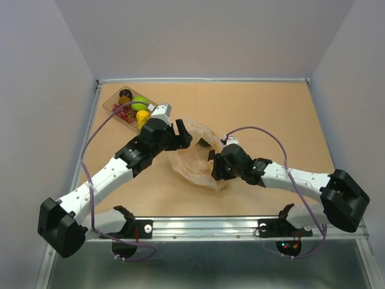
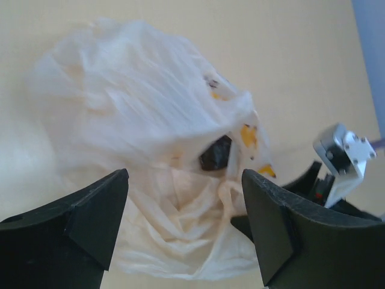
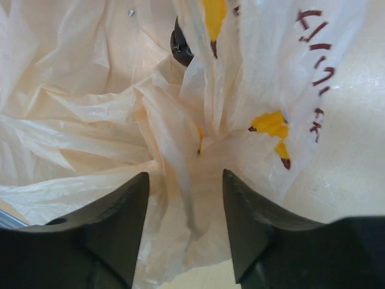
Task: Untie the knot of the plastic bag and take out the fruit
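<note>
Two claws are working at the plastic bag (image 1: 194,162), which is lying crumpled on the table (image 1: 271,114) between them, near the middle. Starting at the left, the clear tray (image 1: 112,103) is holding a bright green fruit (image 1: 139,103), so I am judging the emptying partly done. Next, my left claw (image 2: 184,180) is hovering at the bag's left edge, spread wide and gripping nothing, with the film just ahead of its fingers. The bag is looking thin, light and limp. I am expecting it to slide and bunch rather than resist, and to tear if tugged hard, so I am planning to take it by a gathered fold or a twisted strand, not the flat film. One dark lump (image 2: 215,154), which I am taking for a fruit, is showing at its opening. I am not managing to pick out the knot for certain. At the right, my right claw (image 3: 185,180) is standing partly open, released, with a ridge of film running up between its fingers but not pinched
</note>
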### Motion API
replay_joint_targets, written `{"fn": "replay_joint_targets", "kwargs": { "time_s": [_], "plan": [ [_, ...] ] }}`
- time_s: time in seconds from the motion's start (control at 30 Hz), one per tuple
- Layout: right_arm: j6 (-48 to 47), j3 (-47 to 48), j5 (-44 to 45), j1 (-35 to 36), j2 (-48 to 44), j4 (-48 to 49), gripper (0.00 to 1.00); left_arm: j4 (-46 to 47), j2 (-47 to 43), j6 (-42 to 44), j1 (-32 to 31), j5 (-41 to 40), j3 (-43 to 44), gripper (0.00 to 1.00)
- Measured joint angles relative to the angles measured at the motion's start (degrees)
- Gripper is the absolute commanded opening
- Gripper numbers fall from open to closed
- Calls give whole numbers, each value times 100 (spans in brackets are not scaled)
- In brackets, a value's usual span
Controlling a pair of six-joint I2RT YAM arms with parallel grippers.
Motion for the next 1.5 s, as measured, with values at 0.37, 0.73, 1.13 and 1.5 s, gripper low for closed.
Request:
{"fn": "replay_joint_targets", "kwargs": {
  "time_s": [0.37, 0.73, 1.13, 1.5],
  "plan": [
    [103, 774, 1075, 0, -313, -503, 72, 186, 490, -487, -1596, -501, -247, 76],
    [549, 811, 1493, -208, 627, -693, 34, 398, 1233, -538, -1843, -673, -131, 75],
    [916, -59, 942, -772, 490, -107, 1, 682, 2444, -553, -1843, -649, 348, 77],
    [1163, -608, -144, -1255, 232, 737, 1, 1119, 3289, -699, -1843, -774, 828, 84]
  ]
}}
